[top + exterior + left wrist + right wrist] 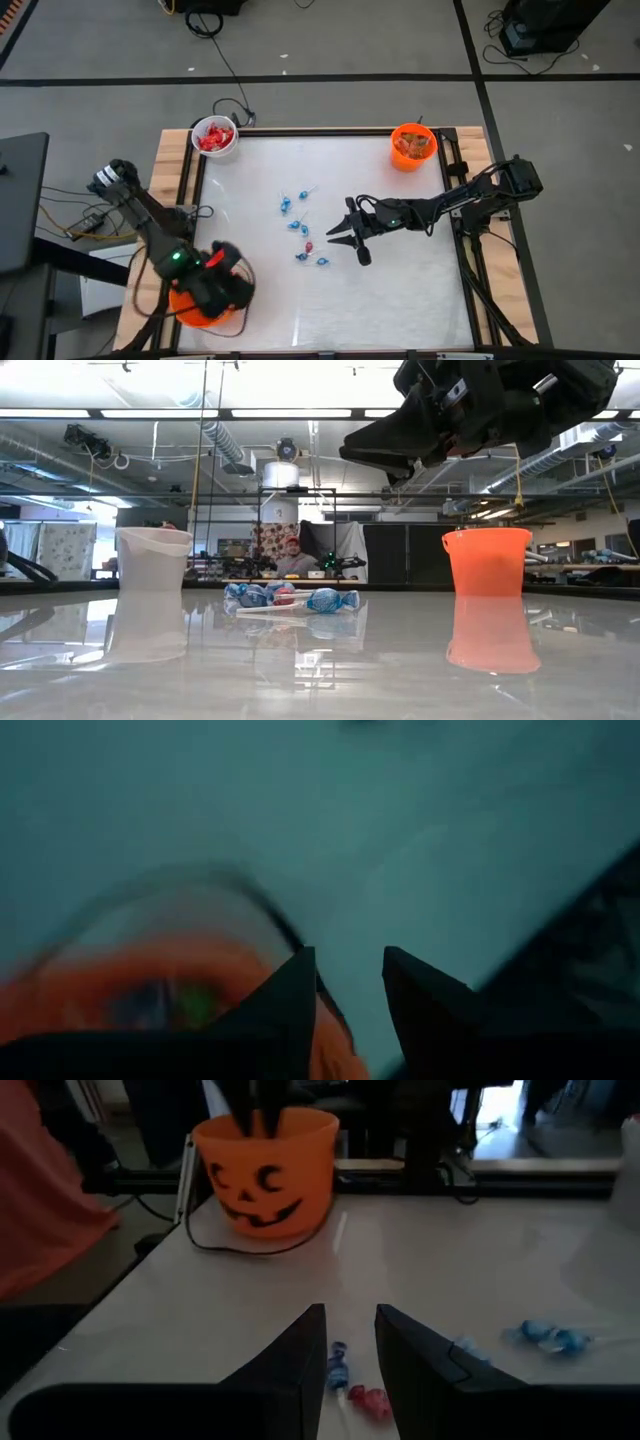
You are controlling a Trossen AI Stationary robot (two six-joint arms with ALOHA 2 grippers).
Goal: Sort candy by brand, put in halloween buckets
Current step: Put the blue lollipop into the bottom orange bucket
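showing no readable writing, blue-wrapped candy [298, 225] lies mid-table

Two arms of dark, near-black links joined by rounded housings. Left arm [150, 220]: a pale cap sits on the joint farthest from its claw, and a small green light and a red patch show on the housing just behind the left claw [345, 995]. Right arm [450, 203]: black cable runs along its slender links behind the right claw [345, 238]. Each claw ends in two flat, tapering black fingers [300, 1355] with straight inner edges.
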